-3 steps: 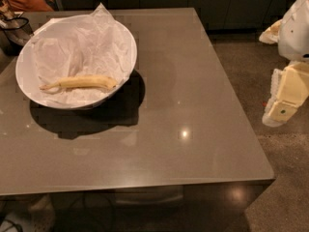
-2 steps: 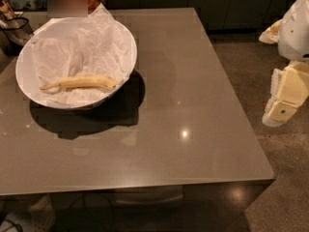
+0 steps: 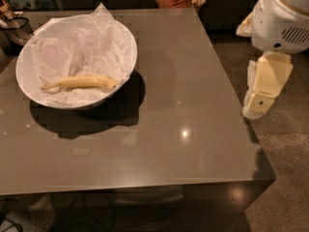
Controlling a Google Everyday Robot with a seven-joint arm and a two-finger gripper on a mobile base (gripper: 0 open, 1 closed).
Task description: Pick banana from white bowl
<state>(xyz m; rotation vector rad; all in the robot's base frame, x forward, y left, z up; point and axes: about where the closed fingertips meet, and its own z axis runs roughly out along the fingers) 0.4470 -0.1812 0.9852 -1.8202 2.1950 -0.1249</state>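
banana [image 3: 79,82] lying flat inside white bowl [image 3: 123,81], on its crumpled paper [image 3: 82,47], stem at bowl's left | bowl on surface [image 3: 193,105] | gripper [image 3: 258,98] well right of bowl, beyond surface edge; open

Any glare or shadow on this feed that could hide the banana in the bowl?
Camera view: one small glare spot on the table, clear of the white bowl; the bowl's dark shadow falls on its near side; the banana lies evenly lit on paper; the pincer hangs beyond the table's right edge.
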